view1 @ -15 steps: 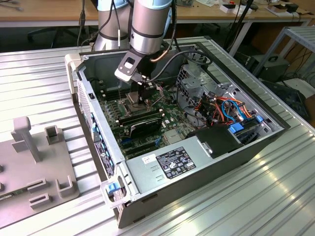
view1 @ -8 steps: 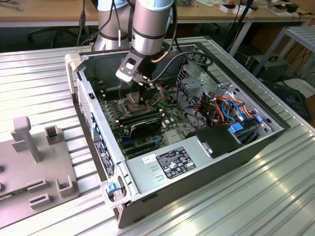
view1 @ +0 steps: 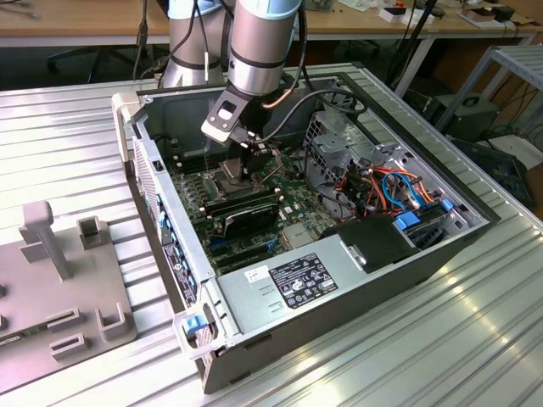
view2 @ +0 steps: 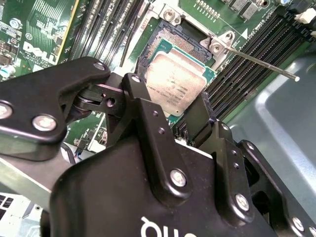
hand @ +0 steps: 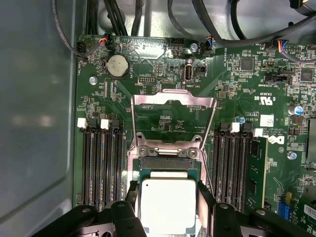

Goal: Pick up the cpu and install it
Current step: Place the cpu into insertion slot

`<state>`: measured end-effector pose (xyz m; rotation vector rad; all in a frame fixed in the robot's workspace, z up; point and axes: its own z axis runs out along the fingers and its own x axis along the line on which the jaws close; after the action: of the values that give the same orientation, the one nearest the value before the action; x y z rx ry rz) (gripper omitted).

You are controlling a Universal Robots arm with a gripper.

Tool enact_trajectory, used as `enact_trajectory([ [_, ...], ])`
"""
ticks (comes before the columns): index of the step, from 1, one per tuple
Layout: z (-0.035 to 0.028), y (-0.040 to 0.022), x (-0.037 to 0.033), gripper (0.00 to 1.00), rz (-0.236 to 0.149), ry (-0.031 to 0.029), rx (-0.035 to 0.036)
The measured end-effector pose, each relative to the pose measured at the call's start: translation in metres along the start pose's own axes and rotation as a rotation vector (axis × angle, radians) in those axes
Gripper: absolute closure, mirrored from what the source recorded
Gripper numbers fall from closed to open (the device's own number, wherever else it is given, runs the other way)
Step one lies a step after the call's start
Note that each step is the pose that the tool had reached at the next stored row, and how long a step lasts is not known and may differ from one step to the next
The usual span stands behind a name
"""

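I'd say the install step is in hand: the gripper is clamped on the cpu by two opposite edges. It holds the chip right over the socket, covering part of it, with bare pins showing past one edge. The hinged frame is swung open off the socket. Seating it probably calls for keeping the chip flat and square to the socket, with a gentle touch.
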<state>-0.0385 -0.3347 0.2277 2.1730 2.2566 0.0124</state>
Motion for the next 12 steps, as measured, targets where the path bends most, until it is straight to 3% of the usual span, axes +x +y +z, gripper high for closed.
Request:
enact_trajectory([
  [12, 0.0155, -0.0005, 0.0000, 0.45, 0.000, -0.0003, 0.0006],
])
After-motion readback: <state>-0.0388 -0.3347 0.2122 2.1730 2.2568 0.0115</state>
